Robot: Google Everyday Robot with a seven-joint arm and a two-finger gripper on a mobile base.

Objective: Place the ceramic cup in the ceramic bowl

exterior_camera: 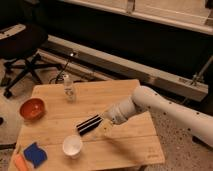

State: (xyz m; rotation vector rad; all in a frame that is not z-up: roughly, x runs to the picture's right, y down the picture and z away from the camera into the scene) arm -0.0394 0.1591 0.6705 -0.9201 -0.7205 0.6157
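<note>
The white ceramic cup [72,146] stands upright on the wooden table [125,142], near the front edge. The orange-red ceramic bowl [32,108] sits at the table's left side, well apart from the cup. My gripper [88,125] hangs over the middle of the table, up and to the right of the cup, its fingers pointing down and to the left. It holds nothing that I can see. The white arm [155,102] reaches in from the right.
A clear bottle [69,90] stands at the back of the table. A blue sponge [35,153] and an orange object [20,162] lie at the front left corner. A black office chair [22,47] stands behind the table on the left.
</note>
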